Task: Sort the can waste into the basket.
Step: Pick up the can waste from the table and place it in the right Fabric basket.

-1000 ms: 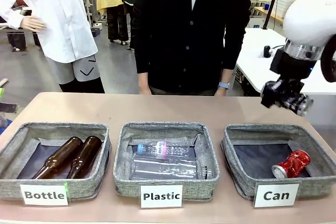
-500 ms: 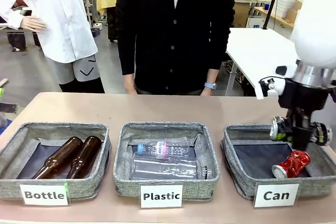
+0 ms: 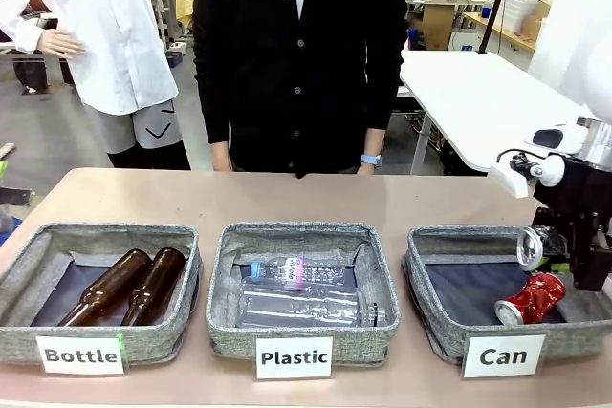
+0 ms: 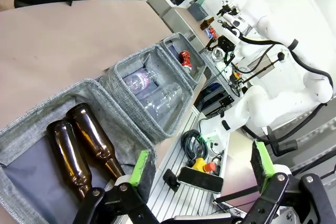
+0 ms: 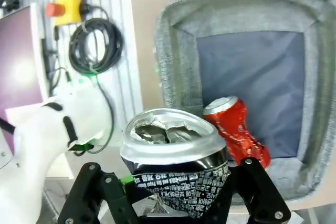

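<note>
One dark can [image 5: 176, 161] sits pinched in the right pincer [image 5: 176, 190] above the basket [image 5: 173, 35], beside the red can [image 5: 236, 132].

A: What's in the other 2 baskets?
B: "Bottle" basket [image 3: 38, 265], far left: 2 brown glass bottles [image 3: 129, 286] side by side, necks twd front-left. "Plastic" basket [image 3: 375, 279], middle: 2 clear plastic bottles [image 3: 298, 290] lying crosswise, one w/ a pink-blue label.
A: Anything behind?
B: Person in black cardigan [image 3: 298, 54] at far edge of tan table [image 3: 287, 198], w/ blue wristband. White table [image 3: 469, 102] further back.
</note>
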